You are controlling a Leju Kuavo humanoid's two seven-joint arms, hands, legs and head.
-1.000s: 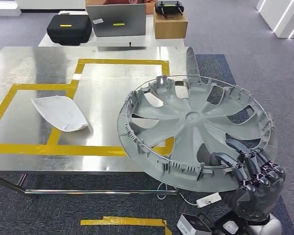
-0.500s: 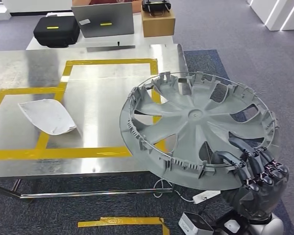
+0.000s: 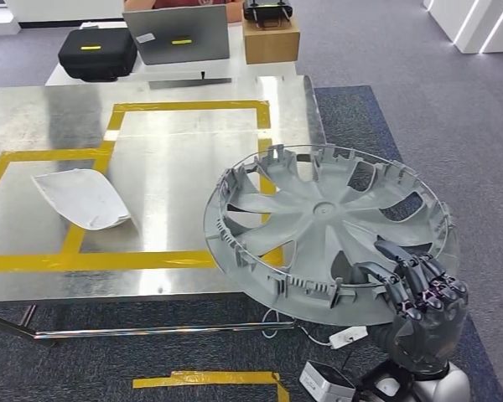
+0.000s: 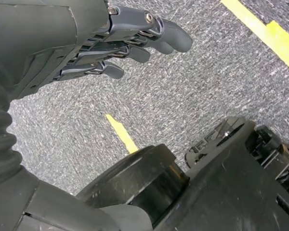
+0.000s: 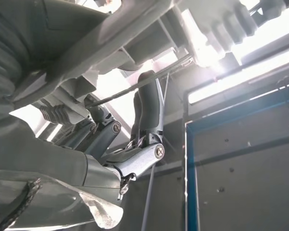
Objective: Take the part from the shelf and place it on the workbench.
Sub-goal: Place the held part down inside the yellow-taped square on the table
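Right robot hand (image 3: 420, 293) gripping round ribbed grey hubcap (image 3: 324, 226), shiny steel workbench (image 3: 173, 176)

Bright, even overhead light; glare on steel workbench (image 3: 173, 167); right wrist view backlit.

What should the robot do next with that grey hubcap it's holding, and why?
Probably carry the hubcap further left over the metal workbench before lowering it. The right hand grips its near rim, and much of the disc hangs past the bench's right edge above the carpet. The taped area beside the white part looks free.
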